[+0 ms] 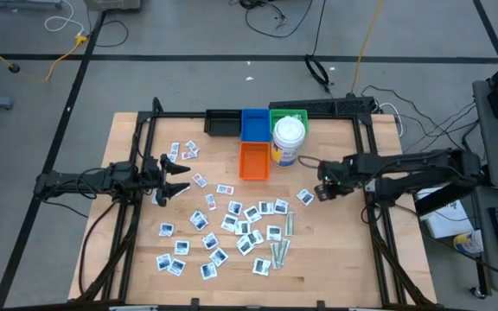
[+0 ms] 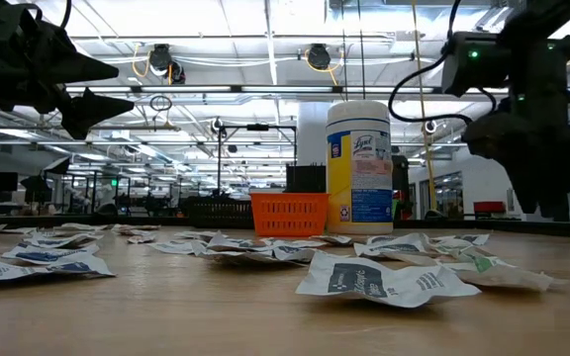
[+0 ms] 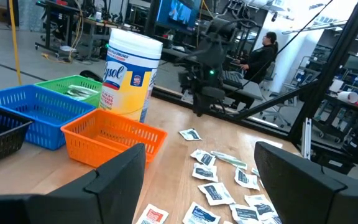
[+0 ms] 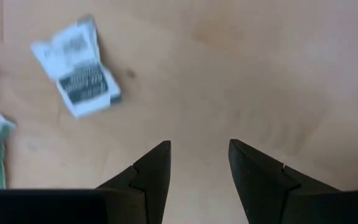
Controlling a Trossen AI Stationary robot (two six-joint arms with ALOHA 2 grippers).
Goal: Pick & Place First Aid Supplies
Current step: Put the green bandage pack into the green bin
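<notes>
The first aid supplies (image 1: pixel 232 226) lie scattered on the bare table (image 1: pixel 128 259), most of them in front of the orange basket (image 1: pixel 254 161): roughly thirty small white packets, plus about five narrow grey-green strips (image 1: pixel 280 249) at the right edge of the scatter. A few more packets sit to the left of the orange basket.

The sorting looks barely begun. The orange basket and the blue basket (image 1: pixel 253 123) behind it appear empty from above; the green basket (image 3: pixel 73 89) beside the blue one holds a few pale items, seen from the left wrist. A black tray (image 1: pixel 223 123) and one Lysol wipes canister (image 1: pixel 288 141) complete the row.

The right gripper (image 4: pixel 199 163) hovers right of the orange basket above bare wood, jaws partly apart and empty, one packet (image 4: pixel 76 76) nearby. The left gripper (image 1: pixel 177 178) waits left of the orange basket, jaws wide and holding nothing.
</notes>
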